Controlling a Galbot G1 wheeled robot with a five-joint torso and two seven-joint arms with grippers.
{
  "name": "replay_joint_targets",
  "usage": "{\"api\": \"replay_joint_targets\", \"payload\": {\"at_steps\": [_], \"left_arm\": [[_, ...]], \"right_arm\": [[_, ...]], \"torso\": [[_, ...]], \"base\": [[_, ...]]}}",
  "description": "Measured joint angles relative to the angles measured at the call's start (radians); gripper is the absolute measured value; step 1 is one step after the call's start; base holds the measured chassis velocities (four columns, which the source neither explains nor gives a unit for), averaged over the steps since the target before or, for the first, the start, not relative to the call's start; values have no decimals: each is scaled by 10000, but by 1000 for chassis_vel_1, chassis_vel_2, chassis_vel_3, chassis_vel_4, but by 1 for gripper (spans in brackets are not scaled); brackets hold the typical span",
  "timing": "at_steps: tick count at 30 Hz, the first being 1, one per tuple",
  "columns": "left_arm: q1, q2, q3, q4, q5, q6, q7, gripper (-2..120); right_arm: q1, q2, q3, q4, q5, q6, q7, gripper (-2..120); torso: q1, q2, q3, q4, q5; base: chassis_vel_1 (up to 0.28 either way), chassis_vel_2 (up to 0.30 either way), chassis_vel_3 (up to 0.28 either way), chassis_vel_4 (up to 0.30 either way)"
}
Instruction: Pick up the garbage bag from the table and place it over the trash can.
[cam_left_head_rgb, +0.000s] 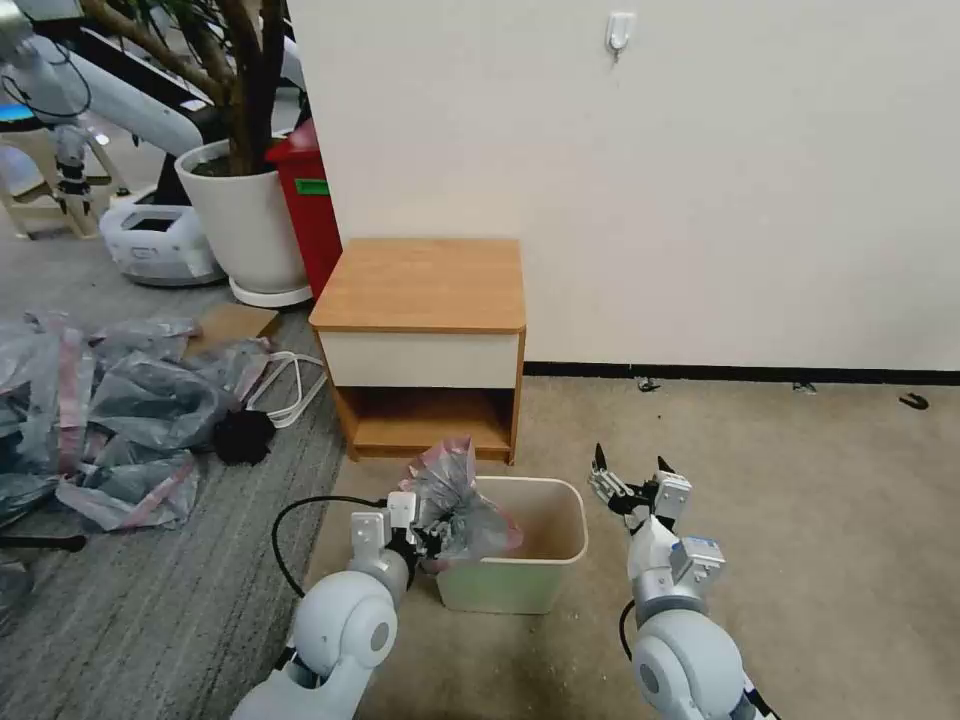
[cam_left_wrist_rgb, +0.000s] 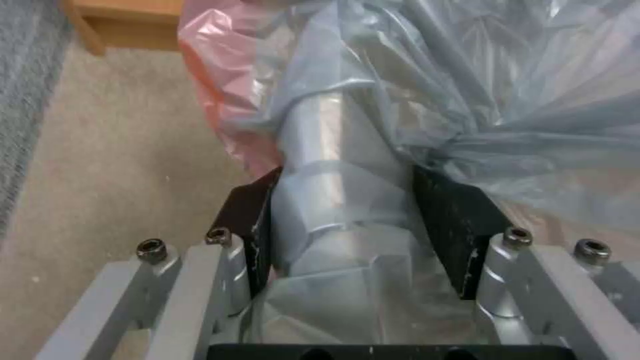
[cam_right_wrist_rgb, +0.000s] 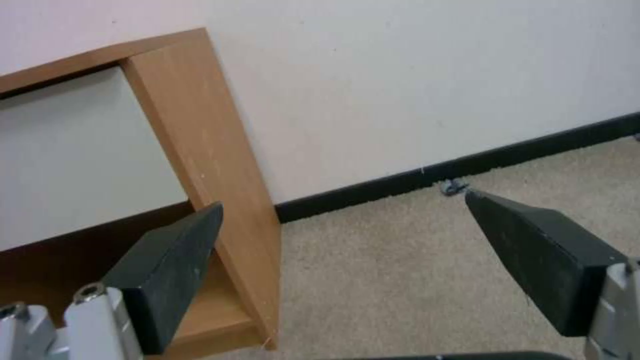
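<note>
Currently left gripper pinches the garbage bag bunched at the trash can left rim, probably to drape it over. Right gripper waits spread wide, empty, right of the can.

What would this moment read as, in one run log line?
left pincer: shut on garbage bag, at trash can left rim | right pincer: open, empty, right of can | table: top bare

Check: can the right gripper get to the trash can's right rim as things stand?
Probably yes. The right gripper hangs open, empty, just right of the trash can, with bare carpet between. The garbage bag, held by the left gripper, bunches over the left side.
</note>
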Motion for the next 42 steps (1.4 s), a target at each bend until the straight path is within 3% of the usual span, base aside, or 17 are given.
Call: {"api": "replay_joint_targets", "payload": {"at_steps": [4, 12, 19, 25, 28, 29, 32, 33, 35, 36, 40, 42], "left_arm": [[-62, -18, 95, 56, -122, 0, -265, 42], [-208, -26, 193, 162, -339, 0, -935, 9], [-285, -41, 122, 195, -415, 0, -1098, 6], [-362, -8, -59, 55, -348, -2, -744, 6], [-332, 113, -109, -58, 10, -151, -348, 6], [-332, 113, -109, -58, 10, -151, -348, 6], [-270, 177, -122, -137, 213, -234, -126, 6], [-270, 177, -122, -137, 213, -234, -126, 6], [-221, 188, -121, -142, 593, -341, 98, 6], [-221, 188, -121, -142, 593, -341, 98, 6], [-82, 196, -90, -123, 1384, -593, 543, 6], [-45, 189, -76, -119, 1581, -657, 661, 6]], "right_arm": [[0, 9, 15, -39, -5, 21, 3, 93], [6, -12, 5, -36, -37, 87, -1, 91], [52, -138, -39, 187, -40, 88, -22, 95], [-10, -780, -145, 1188, 360, -93, -303, 103], [-33, -1667, -510, 2505, 2108, -1045, -412, 105], [-33, -1667, -510, 2505, 2108, -1045, -412, 105], [353, -2472, -827, 3871, 5064, -3342, 78, 104], [353, -2472, -827, 3871, 5064, -3342, 78, 104], [1111, -2679, -1037, 4462, 7739, -4834, 1055, 101], [1111, -2679, -1037, 4462, 7739, -4834, 1055, 101], [2499, -2843, -1771, 4235, 10349, -5736, 2379, 98], [2910, -2843, -2099, 3975, 10781, -5794, 2715, 98]], "torso": [[0, 0, 0, 0, 0], [0, 0, 0, 0, -1], [0, 0, 0, -1, -2], [0, 0, 0, -1, 3], [0, 0, 0, 0, 0], [0, 0, 0, 0, 0], [0, 0, -1, 0, -1], [0, 0, -1, 0, -1], [0, 0, 0, 1, -1], [0, 0, 0, 1, -1], [0, 0, 0, 1, 0], [0, 0, 0, 3, 1]], "base": [[0, 0, 0, 0], [0, 0, 0, 0], [0, 0, 0, 0], [0, 0, 0, 0], [0, 0, 0, 0], [0, 0, 0, 0], [0, 0, 0, 0], [0, 0, 0, 0], [0, 0, 0, 0], [0, 0, 0, 0], [0, 0, 0, 0], [0, 0, 0, 0]]}}
